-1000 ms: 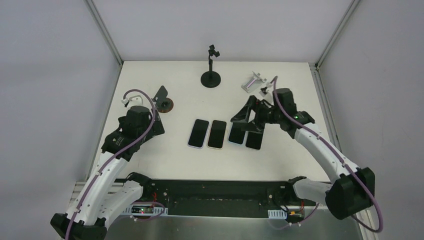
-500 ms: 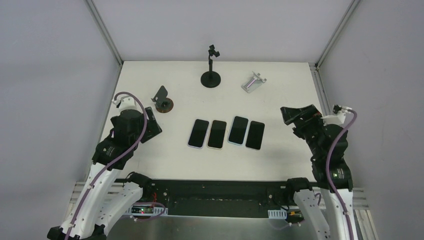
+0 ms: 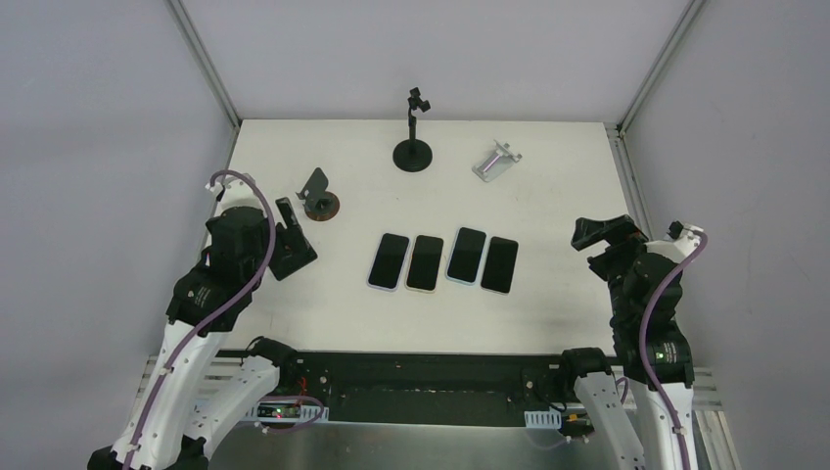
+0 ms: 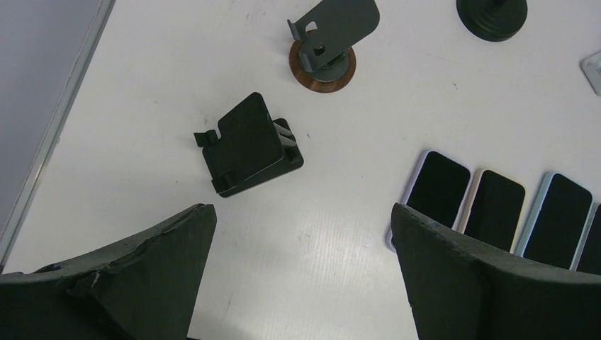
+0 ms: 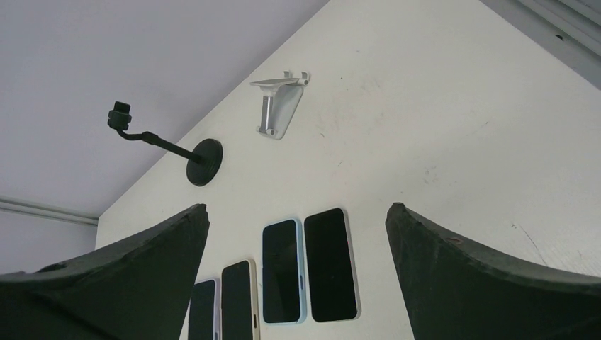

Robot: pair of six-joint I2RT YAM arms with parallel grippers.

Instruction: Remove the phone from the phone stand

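Observation:
Several phones lie flat, screens up, in a row at mid-table (image 3: 425, 262); none sits on a stand. A black folding stand (image 3: 294, 247) stands empty at the left, also in the left wrist view (image 4: 248, 145). My left gripper (image 4: 301, 209) is open and empty, raised near and to the left of that stand. My right gripper (image 3: 605, 238) is open and empty at the right side of the table, raised well away from the phones. In the right wrist view the gripper (image 5: 296, 207) looks over the light-blue-cased phone (image 5: 282, 269).
An empty round-based stand (image 3: 318, 199) stands behind the folding one. A black pole stand (image 3: 413, 147) and a silver stand (image 3: 494, 162) are at the back. Metal frame rails run along both table sides.
The right arm has drawn back from over the right-hand phones to the table's right edge. The left gripper has risen, uncovering the black folding stand.

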